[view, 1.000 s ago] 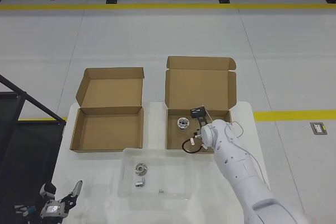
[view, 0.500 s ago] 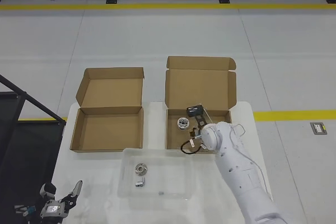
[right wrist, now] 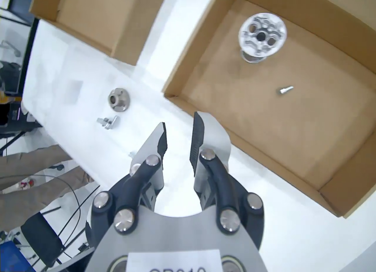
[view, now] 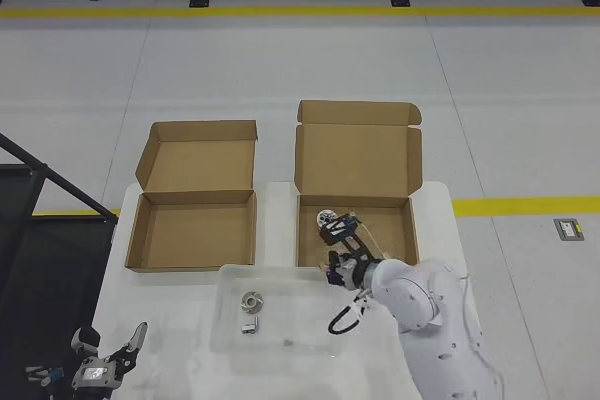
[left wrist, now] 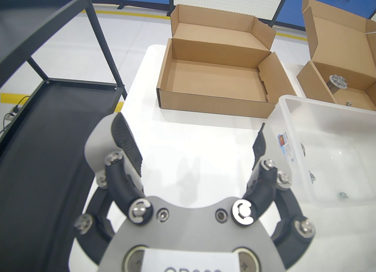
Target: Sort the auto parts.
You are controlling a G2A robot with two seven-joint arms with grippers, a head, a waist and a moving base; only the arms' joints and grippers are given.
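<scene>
Left gripper [left wrist: 191,129] raised at the near left corner of the white table [view: 175,300], jaws wide apart, empty. Right gripper [right wrist: 179,124] above the clear bin [view: 300,320] beside the right box [view: 392,232], jaws slightly apart, empty. Bin: grey hub [right wrist: 118,100] bore up, clip [right wrist: 107,122] flat. Box: silver flanged disc [right wrist: 261,35] upright, face up; bolt [right wrist: 285,90] flat, askew to walls. Left box [view: 192,230] farther left. Grey floor, yellow line [view: 540,206].

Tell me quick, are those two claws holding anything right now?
Left claw: wide open, empty.
Right claw: open by a narrow gap, holding nothing.
</scene>
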